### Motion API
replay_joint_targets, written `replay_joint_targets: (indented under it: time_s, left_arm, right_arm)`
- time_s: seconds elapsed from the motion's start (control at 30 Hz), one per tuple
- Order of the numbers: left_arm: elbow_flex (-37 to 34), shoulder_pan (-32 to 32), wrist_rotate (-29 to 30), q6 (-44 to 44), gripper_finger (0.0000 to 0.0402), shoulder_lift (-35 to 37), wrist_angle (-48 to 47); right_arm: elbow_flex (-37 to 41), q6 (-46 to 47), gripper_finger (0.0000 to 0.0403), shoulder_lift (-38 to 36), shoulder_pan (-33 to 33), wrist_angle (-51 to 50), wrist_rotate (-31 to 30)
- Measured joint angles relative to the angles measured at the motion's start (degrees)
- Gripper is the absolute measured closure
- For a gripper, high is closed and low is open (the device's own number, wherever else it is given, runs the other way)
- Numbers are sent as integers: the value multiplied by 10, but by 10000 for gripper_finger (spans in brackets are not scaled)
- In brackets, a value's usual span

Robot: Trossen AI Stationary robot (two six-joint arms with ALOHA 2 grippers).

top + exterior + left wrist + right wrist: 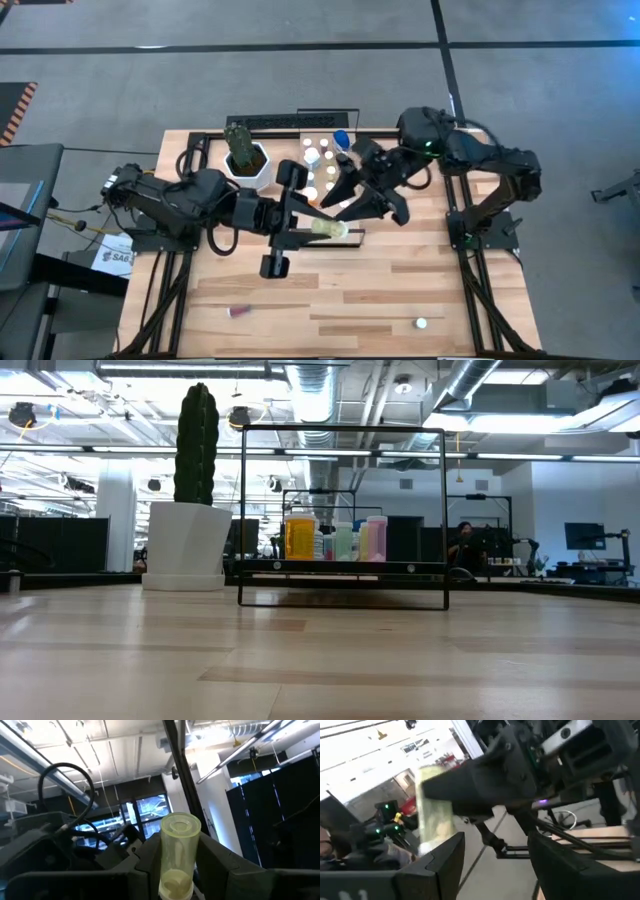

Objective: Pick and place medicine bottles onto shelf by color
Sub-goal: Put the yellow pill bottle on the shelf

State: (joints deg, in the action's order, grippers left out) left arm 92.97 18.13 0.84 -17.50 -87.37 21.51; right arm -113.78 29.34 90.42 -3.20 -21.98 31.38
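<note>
Pale yellow-green medicine bottle point(328, 229) sits clamped in the left gripper point(322, 229), held off the table near the front edge of the shelf point(262, 123). Left wrist view: bottle point(177, 855) stands up between the two dark fingers point(145, 862), pinched on both sides, round end facing the camera. Fingers closed just to bottle width, not wider.

Right gripper point(362, 205) is just beside it, reaching in from the right over the shelf. Right wrist view shows its own fingers point(445, 857) spread apart with clear space between them, nothing gripped; the same yellow-green bottle point(435, 822) is ahead of them, in the left arm's dark jaw. Can't tell if the right fingers touch the bottle.

Shelf holds a cluster of bottles point(318, 165), white caps mostly, one blue point(341, 138) at the back right. Low view: row of bottles on the shelf point(345, 567), orange point(300, 537), greenish point(343, 542), pink point(376, 538) side by side inside the dark frame.

White pot with cactus point(246, 160) stands left of the shelf bottles. Two loose ones remain on the table near the front: reddish bottle point(238, 311) on its side, front left, and white one point(421, 323) front right, well apart.
</note>
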Motion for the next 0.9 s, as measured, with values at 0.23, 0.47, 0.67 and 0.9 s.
replay_joint_targets:
  time_s: [0.23, 0.47, 0.67, 0.9]
  left_arm:
    - [0, 5, 71, 11, 317, 11, -10]
    - [0, -12, 170, 83, 317, 12, -71]
    - [0, -15, 194, 102, 317, 11, -92]
    - [0, -15, 210, 133, 317, 9, -136]
  right_arm:
    - [-2, -119, 163, -41, 0, -104, -82]
    - [-1, -289, 163, -37, -79, -158, -291]
    - [-1, -317, 163, -32, -99, -172, -378]
    - [-1, -294, 163, -33, -98, -161, -378]
